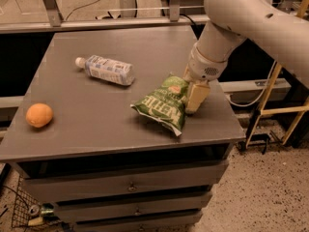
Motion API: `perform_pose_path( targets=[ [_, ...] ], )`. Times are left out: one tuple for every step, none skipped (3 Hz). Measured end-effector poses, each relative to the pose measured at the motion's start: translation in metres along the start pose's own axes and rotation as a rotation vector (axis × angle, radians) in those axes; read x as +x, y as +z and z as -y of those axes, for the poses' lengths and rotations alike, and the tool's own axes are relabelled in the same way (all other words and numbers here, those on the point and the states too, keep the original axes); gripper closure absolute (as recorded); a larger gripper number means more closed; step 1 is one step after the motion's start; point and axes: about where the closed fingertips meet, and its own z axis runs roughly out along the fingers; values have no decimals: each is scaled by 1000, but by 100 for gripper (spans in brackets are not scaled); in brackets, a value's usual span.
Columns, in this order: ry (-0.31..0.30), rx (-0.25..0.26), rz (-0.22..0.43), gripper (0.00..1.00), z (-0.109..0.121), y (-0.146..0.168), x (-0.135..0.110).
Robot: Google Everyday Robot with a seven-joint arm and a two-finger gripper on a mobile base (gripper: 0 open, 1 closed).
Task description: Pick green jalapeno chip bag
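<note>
- Tool: gripper [195, 98], low over the table's right side, touching the right edge of the green jalapeno chip bag [163, 105]; whether it stands apart or is clamped on the bag, cannot tell.
- Risk: a shallow hold on the crinkly edge would likely slip on lifting; a sideways nudge could push the bag toward the near table edge.
- Bag: green, white "KETTLE" lettering, white sealed ends, lying slantwise on the grey table [96, 134].
- Other: water bottle [106, 70], orange [39, 115], both well apart from the bag.

On the grey table [96, 120] a water bottle [106, 70] lies on its side, far left; probably an orange [39, 115] sits near left.
</note>
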Motion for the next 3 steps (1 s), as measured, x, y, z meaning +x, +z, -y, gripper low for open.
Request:
perform_pose_path(
  targets=[
    [35,101,-18,80,14,-41,24],
    [48,178,-29,100,25,-73,36],
    [39,247,-8,100,30,-103,38]
  ],
)
